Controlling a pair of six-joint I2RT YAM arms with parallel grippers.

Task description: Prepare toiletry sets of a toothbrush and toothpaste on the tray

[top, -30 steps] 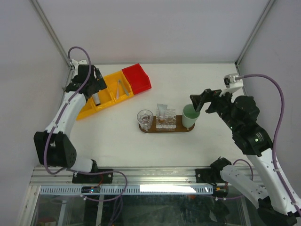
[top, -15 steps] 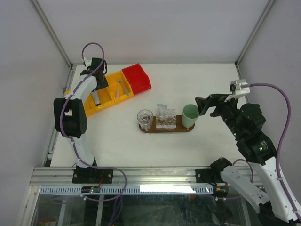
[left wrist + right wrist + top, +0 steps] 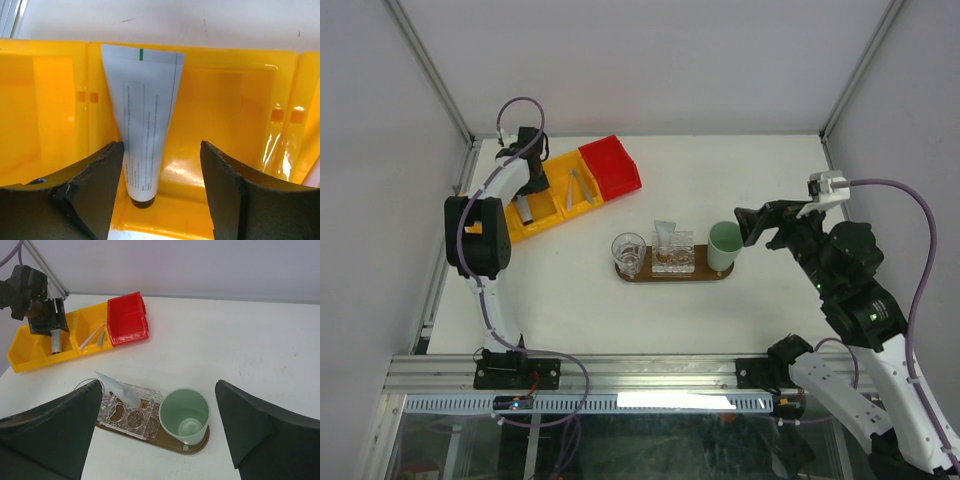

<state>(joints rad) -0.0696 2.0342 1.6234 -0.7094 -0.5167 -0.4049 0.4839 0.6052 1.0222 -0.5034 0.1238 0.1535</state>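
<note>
Tray [image 3: 650, 277]: sits near the middle of the bench, its long side running left to right.
On the tray: a clear glass [image 3: 628, 252] at the left end, a cut-glass holder [image 3: 676, 256] in the middle and a mint-green cup [image 3: 724, 246] at the right end.
Set so far: one pale toothpaste tube [image 3: 664, 232] stands leaning in the holder. I can make out no toothbrush with it.
Supply: a row of yellow bins [image 3: 548, 215] towards the far-left corner of the bench, with a red bin [image 3: 611, 166] at its right end.
Second tube [image 3: 142, 125]: lies in one yellow compartment, with its dark cap pointing towards the front of the bench.
Sticks [image 3: 576, 186]: thin and pale, probably the toothbrushes, in the yellow compartment next to the red bin.
Left gripper [image 3: 161, 146]: poised over the second tube's compartment, jaws apart on either side of the cap end. The left one is just beside the tube, but I cannot tell if it touches.
Right gripper [image 3: 750, 225]: hangs just right of the cup, jaws wide apart and holding nothing.
Progress: early, I'd say. One tube is placed, while the brushes and the other tube are yet to come across.
Step in hand: looks like picking the second tube from its bin.
</note>
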